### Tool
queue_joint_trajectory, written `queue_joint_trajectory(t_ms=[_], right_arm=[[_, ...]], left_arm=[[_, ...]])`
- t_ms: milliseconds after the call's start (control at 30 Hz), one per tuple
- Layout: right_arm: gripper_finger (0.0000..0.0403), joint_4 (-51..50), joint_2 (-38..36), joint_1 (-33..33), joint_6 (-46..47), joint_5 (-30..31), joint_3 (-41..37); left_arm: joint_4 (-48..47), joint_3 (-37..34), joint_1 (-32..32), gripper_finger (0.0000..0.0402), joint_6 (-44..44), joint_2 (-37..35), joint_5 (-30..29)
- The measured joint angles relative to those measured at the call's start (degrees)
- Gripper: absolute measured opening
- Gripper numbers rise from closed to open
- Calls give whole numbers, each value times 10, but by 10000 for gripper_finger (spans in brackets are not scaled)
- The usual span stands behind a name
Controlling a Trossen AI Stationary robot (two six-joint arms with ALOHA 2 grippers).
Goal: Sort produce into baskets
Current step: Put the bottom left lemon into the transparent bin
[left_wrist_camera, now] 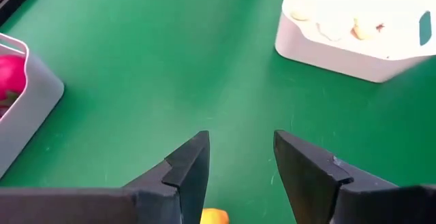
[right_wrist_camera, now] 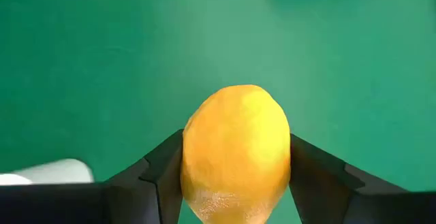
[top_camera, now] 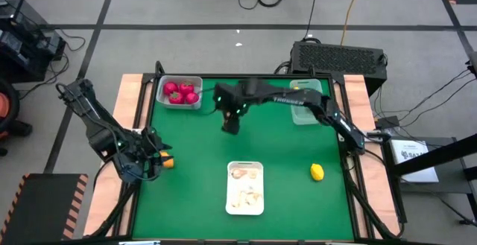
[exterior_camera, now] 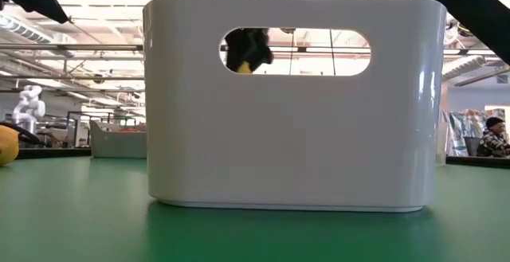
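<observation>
Right gripper (top_camera: 231, 122) clamped on a yellow lemon (right_wrist_camera: 236, 152), long axis running out between the fingers. Green-tinted tub (top_camera: 307, 102) at about 2 o'clock, nearest to this arm. Left gripper (top_camera: 153, 159) partly open, empty, above an orange piece (top_camera: 167, 162).

Three baskets stand on the green worktop (top_camera: 194, 170): a grey one (top_camera: 179, 92) at the far left, a green-tinted one (top_camera: 307, 101) at the far right, a white one (top_camera: 245, 188) near the middle. Round red pieces (top_camera: 181, 93) in the grey basket: about four, though they crowd together. Lemons: two, one (top_camera: 317, 172) lying at the near right, one (right_wrist_camera: 236, 152) between the right claw's fingers. Garlic-like bulbs (top_camera: 245, 185) in the white basket: several, too small to count.
</observation>
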Motion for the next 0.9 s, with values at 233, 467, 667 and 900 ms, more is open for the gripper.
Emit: queue_joint_trajectory(t_ms=[233, 467, 667, 900], right_arm=[[204, -123, -30, -71, -28, 24, 0], [204, -195, -86, -148, -56, 28, -34], [203, -157, -193, -216, -41, 39, -181], [204, -26, -355, -260, -2, 37, -442]], left_arm=[[5, 0, 17, 171, -5, 0, -2], [11, 0, 22, 171, -37, 0, -1], [20, 0, 23, 171, -51, 0, -18], [52, 0, 58, 171, -51, 0, -83]])
